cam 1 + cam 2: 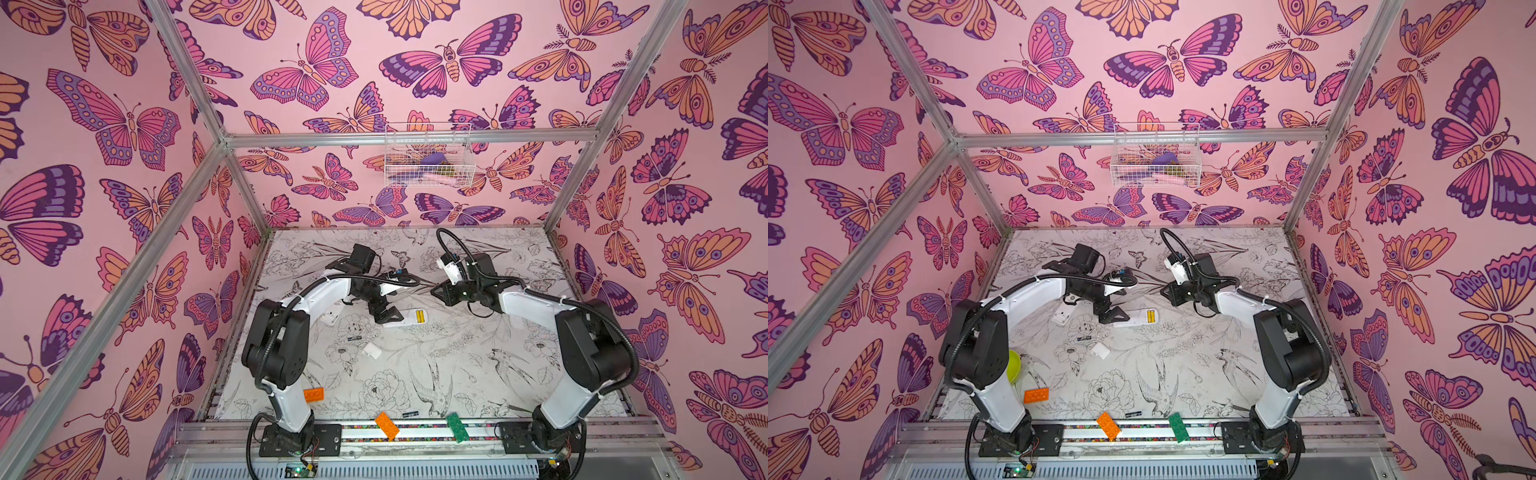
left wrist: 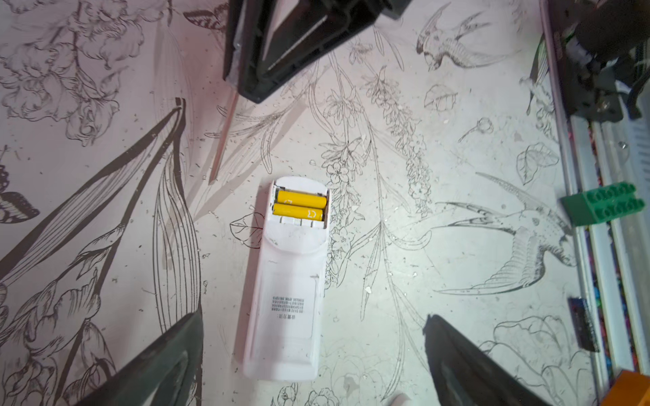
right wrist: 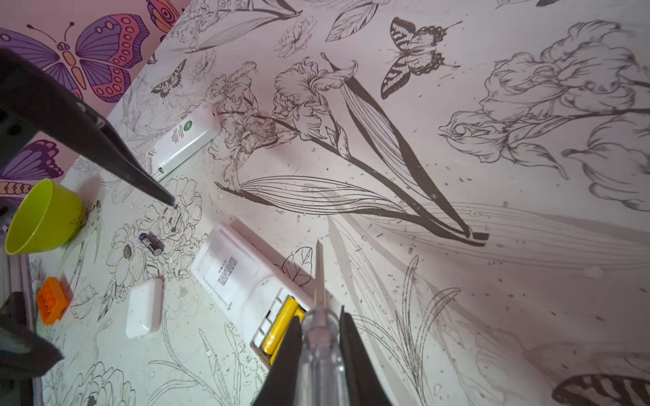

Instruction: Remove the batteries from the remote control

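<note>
Left wrist view has the two yellow batteries (image 2: 299, 207) seated in the open bay of the white remote (image 2: 285, 298), the left gripper (image 2: 312, 318) spread wide over it, so if the right gripper (image 3: 321, 318), clenched on the clear-handled tool (image 3: 318, 281), pries now, the unpinned remote may well skid.

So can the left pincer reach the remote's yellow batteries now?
Probably yes: the left pincer hangs open over the remote, its yellow batteries lie uncovered, and the thin tool is off to one side.

Glossy yellow batteries (image 2: 299, 207), matt white plastic remote (image 2: 285, 298), clear plastic-handled metal tool (image 3: 320, 337), shiny green bowl (image 3: 38, 218)
</note>
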`<action>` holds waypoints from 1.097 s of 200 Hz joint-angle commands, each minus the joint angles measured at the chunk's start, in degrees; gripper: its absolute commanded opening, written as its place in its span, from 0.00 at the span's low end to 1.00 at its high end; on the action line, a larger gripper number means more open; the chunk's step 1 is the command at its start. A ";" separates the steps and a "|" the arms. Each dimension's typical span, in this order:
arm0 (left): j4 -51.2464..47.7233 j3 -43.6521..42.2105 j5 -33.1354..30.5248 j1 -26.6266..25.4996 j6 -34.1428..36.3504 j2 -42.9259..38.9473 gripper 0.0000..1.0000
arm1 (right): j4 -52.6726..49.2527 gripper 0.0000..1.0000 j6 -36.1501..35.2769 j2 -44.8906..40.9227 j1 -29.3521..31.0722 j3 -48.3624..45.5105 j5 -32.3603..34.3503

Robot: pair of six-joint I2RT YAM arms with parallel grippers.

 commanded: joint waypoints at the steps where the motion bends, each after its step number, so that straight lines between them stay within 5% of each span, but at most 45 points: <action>1: -1.35 0.86 -2.78 -1.44 7.72 1.86 0.99 | -3.07 0.00 -2.60 0.73 -0.27 1.08 -3.41; 135: -1.48 6.17 -6.46 -7.88 22.44 11.93 1.00 | -9.89 0.00 -2.67 -9.68 -0.47 -7.88 -4.44; 172: -5.48 7.61 -2.64 -8.11 27.50 13.86 1.00 | -11.43 0.00 0.51 -14.18 -1.23 -8.84 -4.44; 219: -5.74 10.45 -1.04 -8.24 26.19 17.78 1.00 | -11.65 0.00 3.00 -18.59 -1.39 -12.77 -3.62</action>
